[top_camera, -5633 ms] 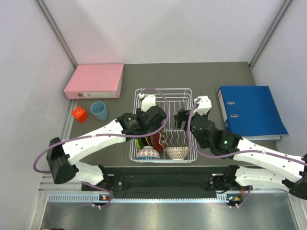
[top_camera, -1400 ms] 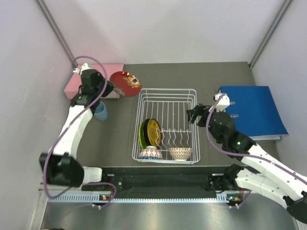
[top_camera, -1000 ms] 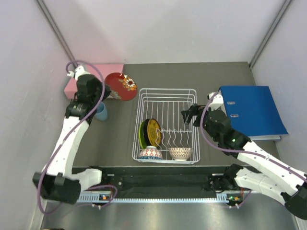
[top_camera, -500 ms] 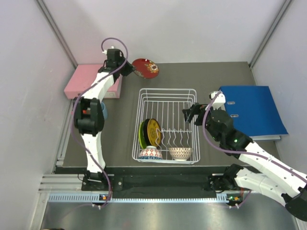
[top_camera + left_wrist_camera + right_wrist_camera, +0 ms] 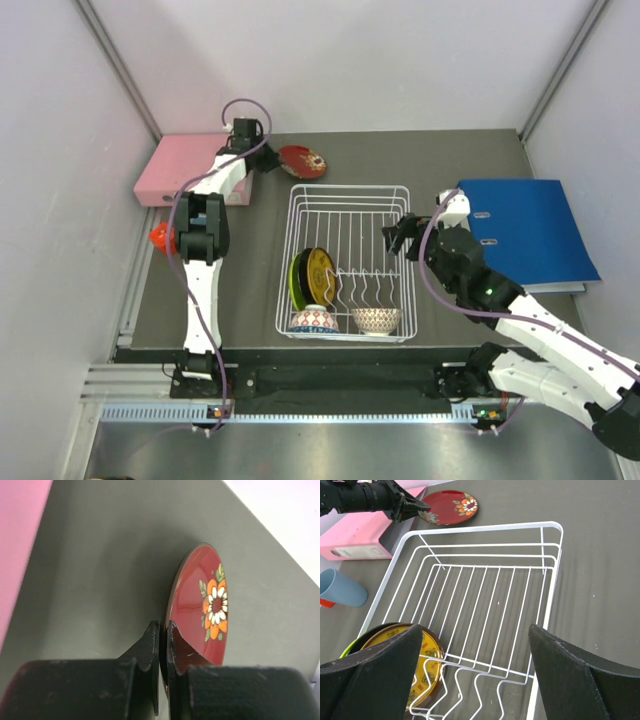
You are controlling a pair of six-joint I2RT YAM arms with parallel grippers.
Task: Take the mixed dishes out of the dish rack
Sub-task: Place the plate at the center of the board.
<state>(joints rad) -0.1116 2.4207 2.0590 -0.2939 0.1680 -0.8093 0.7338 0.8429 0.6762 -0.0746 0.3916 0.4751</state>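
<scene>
My left gripper is shut on the rim of the dark red flowered plate. It holds the plate low over the table just behind the white wire dish rack. Whether the plate touches the table I cannot tell. In the rack a yellow patterned plate and a lime green plate stand upright. A blue patterned bowl and a beige bowl sit at its near end. My right gripper hangs open and empty above the rack. The pale blue cup lies left of the rack.
A pink binder lies at the back left, right beside my left gripper. A blue binder lies right of the rack. A small red cube sits by the left table edge, partly behind my left arm.
My left arm has swung the dark red plate from the rack to the spot behind it and lowered it. My right gripper has hardly moved.
</scene>
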